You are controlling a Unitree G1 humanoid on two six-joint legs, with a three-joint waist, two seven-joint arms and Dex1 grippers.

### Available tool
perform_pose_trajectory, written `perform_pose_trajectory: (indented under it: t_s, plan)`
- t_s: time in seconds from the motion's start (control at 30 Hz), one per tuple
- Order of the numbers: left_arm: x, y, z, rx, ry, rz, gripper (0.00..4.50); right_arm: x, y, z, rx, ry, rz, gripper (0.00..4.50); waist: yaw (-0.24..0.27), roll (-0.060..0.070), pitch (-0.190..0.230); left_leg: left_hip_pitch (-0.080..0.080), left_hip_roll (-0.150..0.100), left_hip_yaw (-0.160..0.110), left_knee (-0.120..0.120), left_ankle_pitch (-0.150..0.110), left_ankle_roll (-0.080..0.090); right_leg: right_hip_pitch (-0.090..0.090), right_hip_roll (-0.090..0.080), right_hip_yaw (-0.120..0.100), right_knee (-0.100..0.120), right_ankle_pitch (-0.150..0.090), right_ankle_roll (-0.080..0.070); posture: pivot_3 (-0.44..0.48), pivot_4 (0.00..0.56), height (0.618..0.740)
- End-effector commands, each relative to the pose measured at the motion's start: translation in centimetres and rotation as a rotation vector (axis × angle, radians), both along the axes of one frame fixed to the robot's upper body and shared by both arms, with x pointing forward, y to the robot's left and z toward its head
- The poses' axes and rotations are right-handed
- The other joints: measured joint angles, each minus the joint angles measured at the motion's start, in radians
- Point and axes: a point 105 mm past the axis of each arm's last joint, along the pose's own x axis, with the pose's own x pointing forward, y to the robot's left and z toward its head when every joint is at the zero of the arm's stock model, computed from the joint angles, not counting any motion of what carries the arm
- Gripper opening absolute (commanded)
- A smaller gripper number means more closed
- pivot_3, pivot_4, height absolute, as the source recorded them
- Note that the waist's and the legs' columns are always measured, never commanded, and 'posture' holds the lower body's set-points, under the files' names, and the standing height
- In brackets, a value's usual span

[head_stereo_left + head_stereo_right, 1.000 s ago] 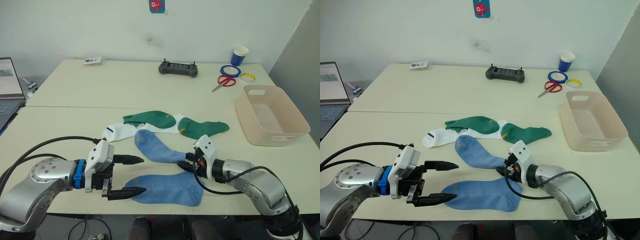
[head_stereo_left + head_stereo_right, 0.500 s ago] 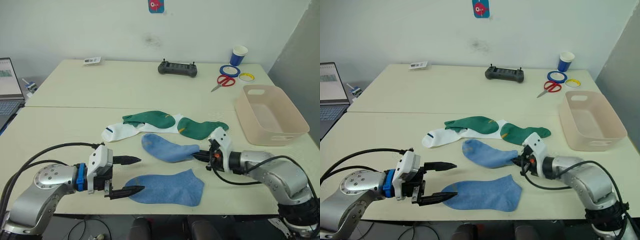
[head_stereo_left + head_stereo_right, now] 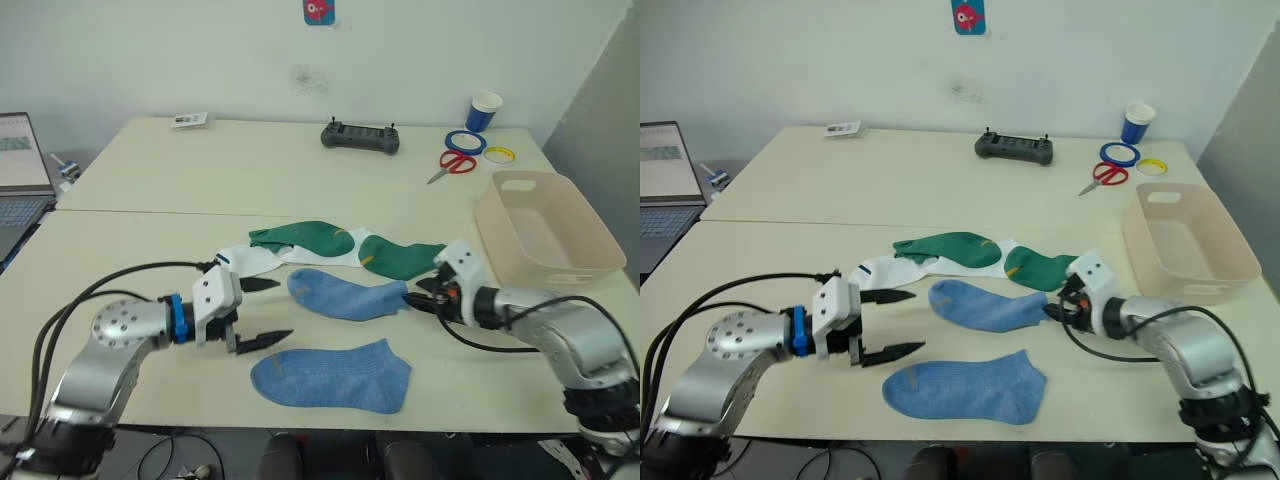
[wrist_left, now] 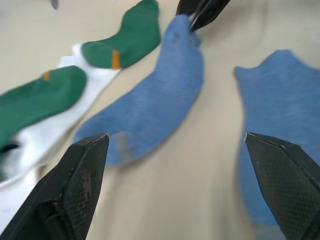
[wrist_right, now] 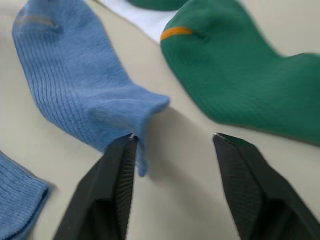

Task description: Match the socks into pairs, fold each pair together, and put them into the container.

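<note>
Two light blue socks lie apart on the tabletop [image 3: 150,200], and the upper blue sock [image 3: 345,297], its cuff just at the released right pincer [image 3: 428,296], should be laid squarely over the lower blue sock [image 3: 333,373] near the released left pincer [image 3: 265,312].

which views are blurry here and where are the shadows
Left wrist view: soft throughout, the green socks smeared, only the left fingers crisp. Right wrist view: sharp near the blue sock's ribbing, which casts a shadow on the table. Eye views: even light, faint shadows under the open grippers.
</note>
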Motion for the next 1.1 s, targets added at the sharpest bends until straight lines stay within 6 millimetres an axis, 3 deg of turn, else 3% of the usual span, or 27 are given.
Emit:
perform_pose_trajectory:
  t_s: [0.03, 0.1, 0.23, 0.5, 0.6, 0.77, 1.03, 1.1]
  plan:
    - [1.3, -0.5, 0.0, 0.09, -0.099, -0.076, 4.5, -1.2, 0.3, 1.8, -0.035, -0.118, 0.039, 3.97, -0.001, 0.0, 0.0, 0.0, 0.0, 0.0, 0.0, 0.0, 0.0, 0.0, 0.0, 0.0, 0.0, 0.0, 0.0, 0.0, 0.15, 0.74]
    - [1.9, -0.6, -0.4, 0.166, -0.156, -0.138, 4.5, -1.7, 0.5, 2.1, -0.061, -0.164, 0.069, 4.41, 0.0, 0.0, 0.0, 0.0, 0.0, 0.0, 0.0, 0.0, 0.0, 0.0, 0.0, 0.0, 0.0, 0.0, 0.0, 0.0, 0.15, 0.74]
    - [3.5, -0.5, -1.1, 0.346, -0.292, -0.242, 4.5, -3.2, 1.8, 3.5, -0.049, -0.261, 0.184, 4.41, -0.005, 0.0, 0.0, 0.0, 0.0, 0.0, 0.0, 0.0, 0.0, 0.0, 0.0, 0.0, 0.0, 0.0, 0.0, 0.0, 0.15, 0.74]
    - [5.5, -2.0, -1.9, 0.501, -0.493, -0.337, 4.5, -4.4, 2.3, 2.9, -0.08, -0.271, 0.268, 4.41, 0.0, 0.0, 0.0, 0.0, 0.0, 0.0, 0.001, 0.0, 0.0, 0.001, 0.0, 0.001, 0.0, 0.001, 0.001, 0.0, 0.15, 0.74]
    - [5.7, -3.1, -2.2, 0.477, -0.524, -0.342, 3.93, -4.3, 2.4, 2.8, -0.092, -0.287, 0.272, 4.5, 0.0, 0.0, 0.0, 0.0, 0.0, 0.0, 0.001, 0.0, 0.0, 0.001, 0.0, 0.0, 0.0, 0.001, 0.002, 0.0, 0.15, 0.74]
    - [4.9, -4.1, -2.7, 0.438, -0.523, -0.385, 2.38, -4.2, 2.4, 2.4, -0.176, -0.348, 0.321, 4.5, -0.002, 0.0, 0.0, 0.0, 0.0, 0.0, 0.002, 0.0, 0.0, 0.001, 0.001, 0.0, 0.001, 0.002, 0.002, 0.0, 0.15, 0.74]
    - [5.1, -4.2, -0.2, 0.259, -0.384, -0.287, 0.01, -4.3, 3.1, 1.2, -0.331, -0.446, 0.488, 4.5, -0.002, 0.0, 0.0, 0.0, 0.0, 0.0, 0.002, 0.0, 0.0, 0.001, 0.001, 0.0, 0.001, 0.002, 0.002, 0.0, 0.15, 0.74]
    - [4.9, -4.2, 0.3, 0.214, -0.315, -0.264, 0.01, -4.1, 3.5, 0.7, -0.369, -0.464, 0.539, 4.5, -0.004, 0.0, 0.0, 0.0, 0.0, 0.0, 0.002, 0.0, 0.0, 0.001, 0.001, 0.0, 0.001, 0.002, 0.002, 0.0, 0.15, 0.74]
